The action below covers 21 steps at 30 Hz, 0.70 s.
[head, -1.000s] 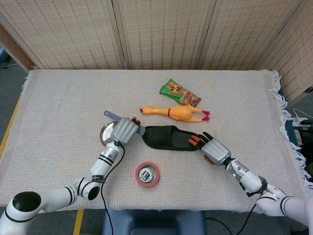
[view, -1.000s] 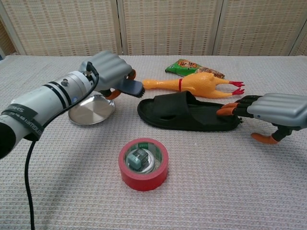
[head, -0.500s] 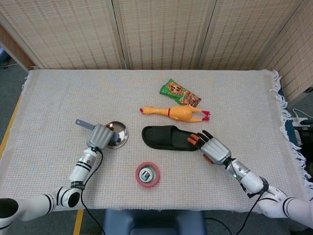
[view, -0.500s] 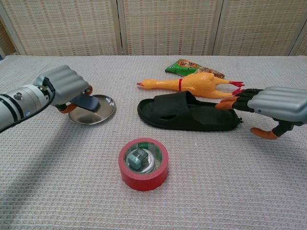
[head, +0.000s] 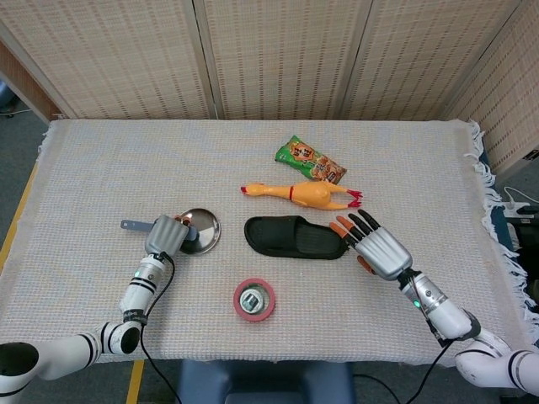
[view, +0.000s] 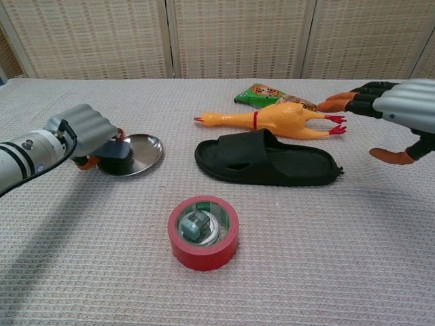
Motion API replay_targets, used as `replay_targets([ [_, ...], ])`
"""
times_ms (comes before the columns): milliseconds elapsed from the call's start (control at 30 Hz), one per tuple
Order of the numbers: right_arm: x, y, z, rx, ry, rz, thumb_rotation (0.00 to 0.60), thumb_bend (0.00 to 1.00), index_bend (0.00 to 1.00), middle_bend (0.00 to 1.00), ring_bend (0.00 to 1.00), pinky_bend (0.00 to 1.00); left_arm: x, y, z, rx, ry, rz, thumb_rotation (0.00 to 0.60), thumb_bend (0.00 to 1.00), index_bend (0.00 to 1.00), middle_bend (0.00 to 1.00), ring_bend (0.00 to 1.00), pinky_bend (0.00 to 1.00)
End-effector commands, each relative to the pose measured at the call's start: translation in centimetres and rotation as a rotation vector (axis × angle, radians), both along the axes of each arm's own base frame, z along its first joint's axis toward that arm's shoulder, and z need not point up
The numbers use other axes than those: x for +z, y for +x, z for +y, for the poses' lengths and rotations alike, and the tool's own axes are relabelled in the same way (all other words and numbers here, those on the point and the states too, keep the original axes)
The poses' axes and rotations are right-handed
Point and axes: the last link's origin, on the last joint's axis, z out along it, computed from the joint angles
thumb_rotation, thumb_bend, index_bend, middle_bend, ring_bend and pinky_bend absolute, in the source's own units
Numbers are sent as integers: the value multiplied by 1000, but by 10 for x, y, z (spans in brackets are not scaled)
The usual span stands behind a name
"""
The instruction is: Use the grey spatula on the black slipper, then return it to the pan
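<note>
My left hand grips the grey spatula, whose handle sticks out to the left. Its dark head lies low inside the round metal pan. The black slipper lies flat at the table's middle, nothing touching it. My right hand hovers open, raised off the cloth just right of the slipper's end, fingers spread.
A yellow rubber chicken lies behind the slipper, with a green snack packet further back. A red tape roll with a small object inside sits near the front edge.
My left hand carried the spatula from the slipper leftward to the pan and lowered the head into it. My right hand lifted away from the slipper's end.
</note>
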Motion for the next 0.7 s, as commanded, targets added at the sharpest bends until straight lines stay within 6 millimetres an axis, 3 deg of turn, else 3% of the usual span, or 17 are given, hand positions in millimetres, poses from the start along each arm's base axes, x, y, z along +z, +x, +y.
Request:
replay_targets([
  [33, 28, 12, 8, 37, -78, -62, 600, 347, 0, 0, 0, 0, 1, 1, 0, 1, 0, -7, 600, 483, 145, 361, 690, 909],
  [200, 44, 14, 15, 41, -116, -78, 600, 344, 0, 0, 0, 0, 3, 0, -3, 15, -7, -31, 600, 474, 118, 301, 690, 920],
  [700, 50, 8, 23, 11, -125, -76, 600, 345, 0, 0, 0, 0, 8, 32, -23, -71, -45, -153, 600, 471, 71, 170, 690, 922],
])
